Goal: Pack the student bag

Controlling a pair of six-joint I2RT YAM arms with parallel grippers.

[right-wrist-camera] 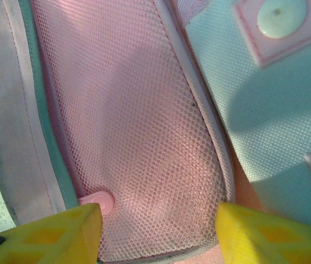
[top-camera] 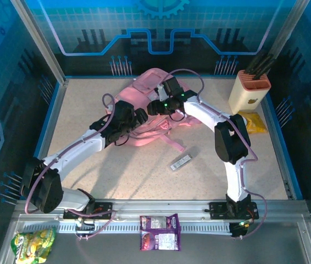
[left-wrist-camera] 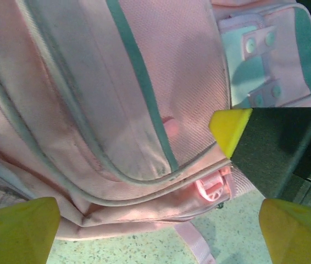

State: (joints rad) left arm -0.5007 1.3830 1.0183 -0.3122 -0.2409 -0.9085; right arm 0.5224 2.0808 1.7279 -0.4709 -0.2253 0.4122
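Well, we've left jaws wide, right jaws half-open, both empty over the pink fabric backpack (top-camera: 144, 82), presumably hunting a zip pull (right-wrist-camera: 99, 202).

— What carries everything?
— A pale speckled table (top-camera: 117, 176) with a blue rim. The pink student bag (top-camera: 146, 82) lies on it toward the far side, one strap trailing toward the middle.
— Anything else on it?
— A small silvery packet (top-camera: 181, 162) near the middle, close to that strap. At the far right a cream block (top-camera: 249, 92) with dark handles stands upright, with a yellow packet (top-camera: 253, 122) just beside it.
— And the near edge?
— On the grey ledge (top-camera: 227, 247), a purple packet (top-camera: 160, 232) lies at the centre and a green-yellow packet (top-camera: 33, 245) in the left corner.
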